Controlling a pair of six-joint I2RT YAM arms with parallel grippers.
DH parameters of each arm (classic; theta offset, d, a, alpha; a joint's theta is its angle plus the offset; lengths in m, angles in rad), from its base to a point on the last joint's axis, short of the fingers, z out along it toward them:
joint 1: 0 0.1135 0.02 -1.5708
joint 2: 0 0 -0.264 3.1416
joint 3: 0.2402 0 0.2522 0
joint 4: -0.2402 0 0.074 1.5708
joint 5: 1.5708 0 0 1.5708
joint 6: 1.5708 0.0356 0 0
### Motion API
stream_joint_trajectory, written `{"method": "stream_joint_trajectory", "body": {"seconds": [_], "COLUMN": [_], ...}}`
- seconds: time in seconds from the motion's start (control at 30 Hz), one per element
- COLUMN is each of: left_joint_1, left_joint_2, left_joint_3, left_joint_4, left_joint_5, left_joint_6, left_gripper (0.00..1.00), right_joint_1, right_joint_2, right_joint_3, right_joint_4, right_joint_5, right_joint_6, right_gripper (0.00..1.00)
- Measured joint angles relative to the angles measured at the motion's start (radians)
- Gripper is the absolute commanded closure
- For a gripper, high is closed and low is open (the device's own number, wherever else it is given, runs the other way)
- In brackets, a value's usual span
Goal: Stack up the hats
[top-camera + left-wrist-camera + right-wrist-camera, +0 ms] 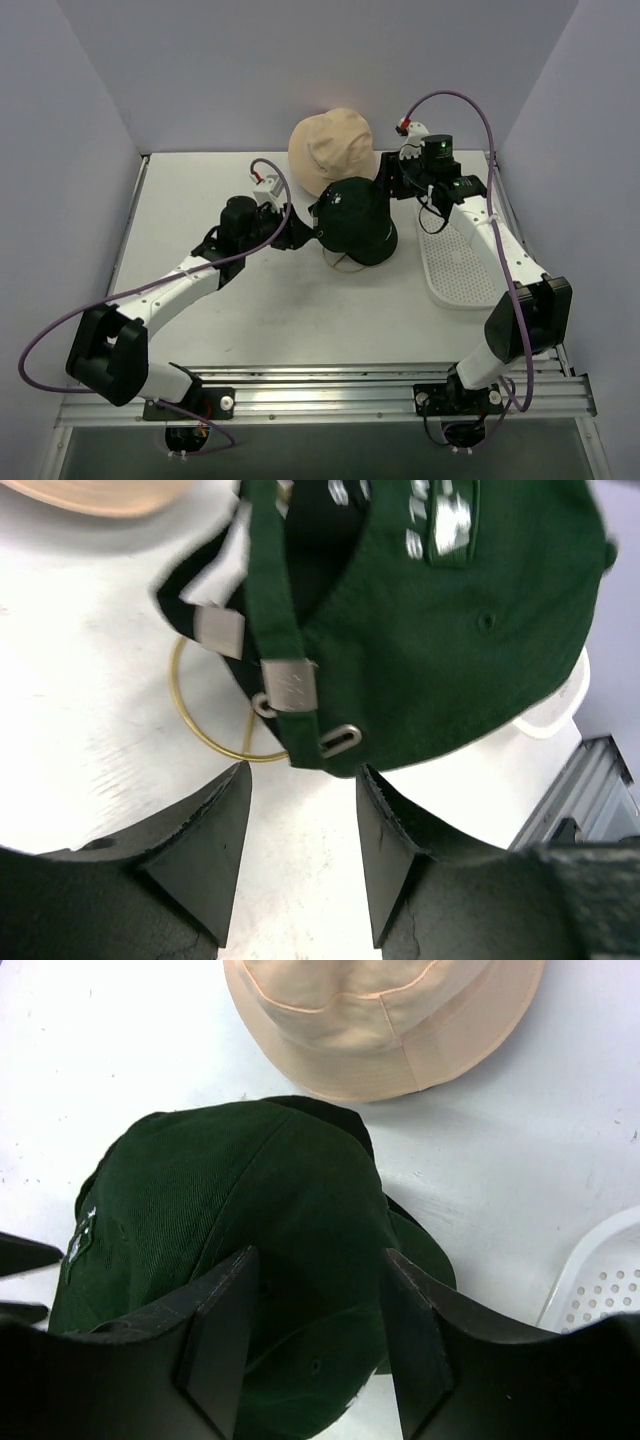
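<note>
On the white tabletop (200, 320), the dark green hat (355, 220) sits just beside the tan bucket hat (332, 150). My left wrist view shows its metal buckle (288, 685) and a gold wire ring (195, 725) underneath. My left gripper (300, 855) and right gripper (320, 1330) are both spread apart, holding nothing. Up close, the tan hat is cut off. Pale walls (300, 60) stand around.

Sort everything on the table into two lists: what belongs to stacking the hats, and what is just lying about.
For the job:
- dark green hat
- tan bucket hat
- black fabric showing under the green one, seemingly its lining

Lying about:
- white perforated tray
- gold wire frame under the green hat
</note>
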Motion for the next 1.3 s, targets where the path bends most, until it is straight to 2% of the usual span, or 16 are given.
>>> {"method": "stream_joint_trajectory", "body": {"seconds": [0.23, 0.4, 0.57, 0.97, 1.3], "left_joint_1": [0.063, 0.064, 0.062, 0.059, 0.059], "left_joint_2": [-0.017, 0.055, 0.131, 0.209, 0.323], "left_joint_3": [0.242, 0.379, 0.392, 0.362, 0.458], "left_joint_4": [-0.176, -0.216, -0.255, -0.248, -0.248], "left_joint_5": [-0.056, -0.003, 0.050, 0.066, 0.066], "left_joint_6": [0.033, 0.088, 0.129, 0.157, 0.165], "left_gripper": [0.44, 0.44, 0.45, 0.46, 0.46], "right_joint_1": [0.000, 0.000, 0.000, 0.000, 0.000], "right_joint_2": [-0.002, -0.003, -0.021, -0.067, -0.067], "right_joint_3": [-0.009, -0.023, -0.037, -0.068, -0.070], "right_joint_4": [-0.006, -0.005, -0.005, 0.002, 0.003], "right_joint_5": [0.000, 0.002, 0.005, 0.014, 0.016], "right_joint_6": [-0.006, -0.006, -0.006, -0.005, -0.006], "right_gripper": [0.53, 0.53, 0.53, 0.53, 0.53]}}
